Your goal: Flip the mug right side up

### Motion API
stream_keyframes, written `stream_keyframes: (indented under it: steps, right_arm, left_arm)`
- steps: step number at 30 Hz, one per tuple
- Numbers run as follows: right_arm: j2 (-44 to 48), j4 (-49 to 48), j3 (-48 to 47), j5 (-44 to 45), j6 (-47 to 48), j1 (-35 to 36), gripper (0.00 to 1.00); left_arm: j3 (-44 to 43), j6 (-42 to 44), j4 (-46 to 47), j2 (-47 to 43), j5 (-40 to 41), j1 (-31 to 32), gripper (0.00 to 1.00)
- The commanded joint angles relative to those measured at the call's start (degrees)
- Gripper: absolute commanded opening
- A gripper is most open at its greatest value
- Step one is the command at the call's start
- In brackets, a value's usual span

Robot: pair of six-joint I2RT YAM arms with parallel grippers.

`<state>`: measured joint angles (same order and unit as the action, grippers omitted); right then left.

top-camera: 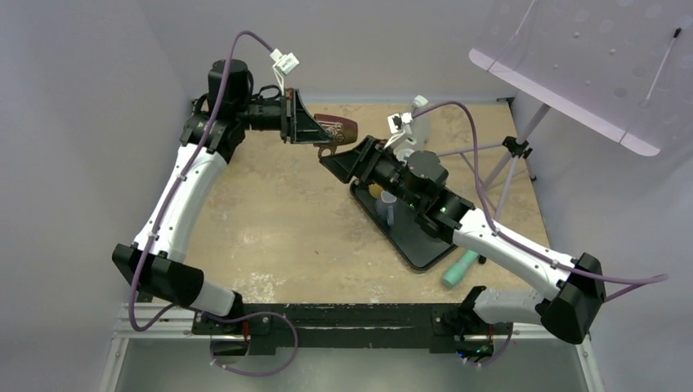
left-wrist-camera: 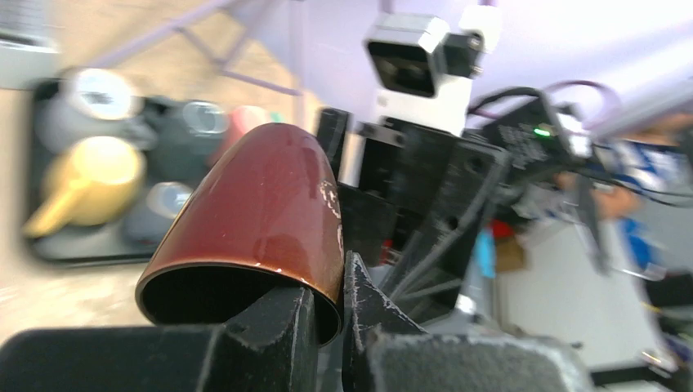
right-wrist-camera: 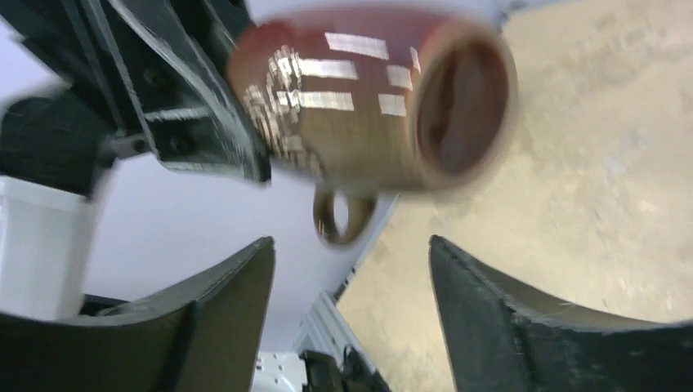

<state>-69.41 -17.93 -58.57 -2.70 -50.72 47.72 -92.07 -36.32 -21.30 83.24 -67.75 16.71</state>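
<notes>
A glossy red-brown mug [top-camera: 338,131] is held on its side in the air above the far part of the table, its handle [top-camera: 328,150] pointing down. My left gripper [top-camera: 309,127] is shut on the mug's rim, one finger inside the opening and one outside, as the left wrist view [left-wrist-camera: 339,298] shows on the mug [left-wrist-camera: 261,204]. My right gripper [top-camera: 345,161] is open and empty just below and in front of the mug. In the right wrist view the mug [right-wrist-camera: 368,98] and its handle [right-wrist-camera: 343,216] hang above my open right gripper [right-wrist-camera: 351,253].
A black tray [top-camera: 418,247] holding several mugs lies under my right arm; it also shows in the left wrist view [left-wrist-camera: 41,245]. A teal object [top-camera: 459,268] lies by the tray's near end. A tripod [top-camera: 515,151] with a tilted panel stands at the far right.
</notes>
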Motion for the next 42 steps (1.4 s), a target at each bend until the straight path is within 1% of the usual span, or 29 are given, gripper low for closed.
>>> stream_keyframes:
  steps: [1,2,5,8,9,12,16,20,22,24,28,31,34,35,37,38,39,40,42]
  right_arm:
    - [-0.8,8.7,-1.3,2.5,3.0,0.0,0.78]
    - [-1.3,11.8,-1.9,3.5,3.7,0.0,0.79]
    - [-2.3,17.5,-3.1,4.7,6.0,0.0,0.83]
    - [-1.9,21.5,-3.4,6.2,7.7,0.1,0.86]
    - [-1.5,22.5,-3.4,6.7,8.2,0.0,0.86]
    - [-0.8,26.7,-3.8,9.7,9.1,0.1,0.86]
    - [0.1,30.7,-4.4,11.2,10.4,0.1,0.87]
    - [1.0,33.0,-3.8,12.0,10.6,0.1,0.87]
    - [1.2,33.5,-3.3,11.9,10.4,0.1,0.87]
    - [1.2,34.0,-2.8,11.9,10.2,0.1,0.87]
    - [1.5,34.6,-2.5,12.7,9.8,0.1,0.87]
    - [1.7,34.4,-2.0,12.8,9.6,0.0,0.87]
    - [1.5,35.6,-2.4,13.7,9.1,0.1,0.87]
    - [1.5,36.4,-2.6,14.8,8.9,0.1,0.87]
    - [0.9,39.4,-3.0,17.2,7.7,0.1,0.86]
    - [0.2,42.3,-3.6,18.2,6.9,0.1,0.86]
    - [-0.7,44.6,-4.1,20.1,6.7,0.1,0.86]
    - [-1.6,46.7,-4.5,21.7,6.5,0.1,0.85]
    - [-3.7,50.5,-5.3,25.0,5.9,0.1,0.83]
  left_arm:
    - [-12.6,30.0,-32.9,3.1,20.0,-1.0,0.00]
    - [-14.2,33.4,-36.5,4.6,22.8,-1.7,0.00]
    - [-15.8,42.6,-41.8,8.3,31.9,-3.6,0.00]
    - [-19.5,52.6,-46.9,15.8,45.7,-5.5,0.00]
    - [-20.7,54.7,-47.9,18.1,49.2,-6.1,0.00]
    - [-25.7,59.8,-51.4,25.5,54.1,-8.5,0.00]
    - [-35.5,64.9,-55.6,36.6,62.5,-10.7,0.00]
    - [-41.6,67.7,-57.4,44.1,64.8,-12.6,0.00]
    - [-43.1,68.7,-57.3,46.7,66.3,-12.9,0.00]
    - [-43.7,69.0,-56.8,48.8,66.9,-13.3,0.00]
    - [-44.0,68.7,-55.6,51.9,64.4,-14.7,0.00]
    - [-45.4,68.3,-56.0,55.0,65.1,-15.2,0.00]
    - [-44.9,67.9,-55.8,55.8,64.8,-15.4,0.00]
    - [-44.3,67.8,-55.3,55.7,64.7,-15.4,0.03]
    - [-43.4,67.7,-54.4,55.3,65.0,-15.5,0.13]
    - [-43.2,67.9,-54.0,55.2,65.4,-15.5,0.19]
    - [-43.3,67.9,-53.6,55.1,66.0,-15.5,0.29]
    - [-43.4,68.0,-53.2,54.8,66.6,-15.5,0.35]
    - [-43.8,68.1,-52.6,53.9,66.6,-15.5,0.44]
